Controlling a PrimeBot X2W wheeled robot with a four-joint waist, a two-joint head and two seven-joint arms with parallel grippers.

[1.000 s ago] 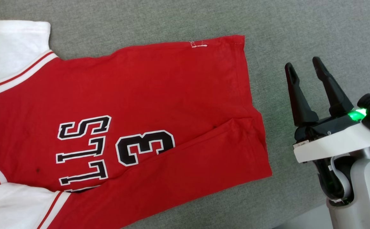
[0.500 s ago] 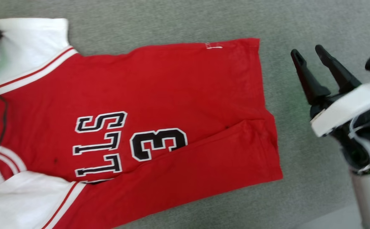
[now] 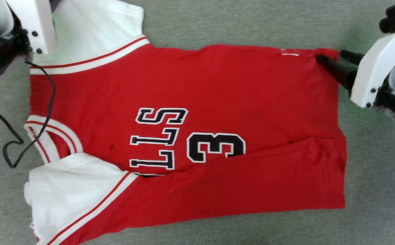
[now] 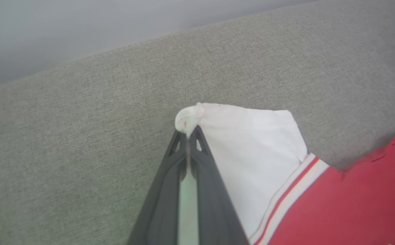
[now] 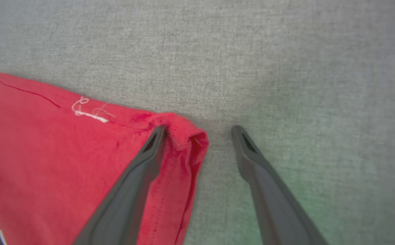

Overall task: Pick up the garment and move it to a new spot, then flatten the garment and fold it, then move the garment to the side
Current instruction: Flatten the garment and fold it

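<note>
Left gripper [image 4: 187, 134] is pinching the outer corner of the white sleeve [image 4: 252, 146]. Its two dark fingers are pressing together, and a small nub of cloth is bunching just past the tips. Right gripper [image 5: 200, 129] is standing wide open and gripping nothing. One finger is bearing on the far hem corner [image 5: 184, 143] of the garment [image 3: 224, 85], and the other is sitting over the bare grey surface [image 3: 218, 20] just beside it, so the corner is lying between them.

The garment is lying sideways on that surface, front up, with its collar pointing toward the robot's left and its hem toward the right. Its near long edge is doubling over the front in a slanted red band [image 3: 252, 183] that is hiding part of the black lettering [image 3: 160, 139].

Judging from this layout, the pick-up and relocation are looking finished, and the robot is working on flattening or on starting a fold along the far edge. I cannot tell whether the near band is a deliberate first fold or a stray crease. The right grasp on the hem, the folding proper and the final move to the side are all waiting to be done.
</note>
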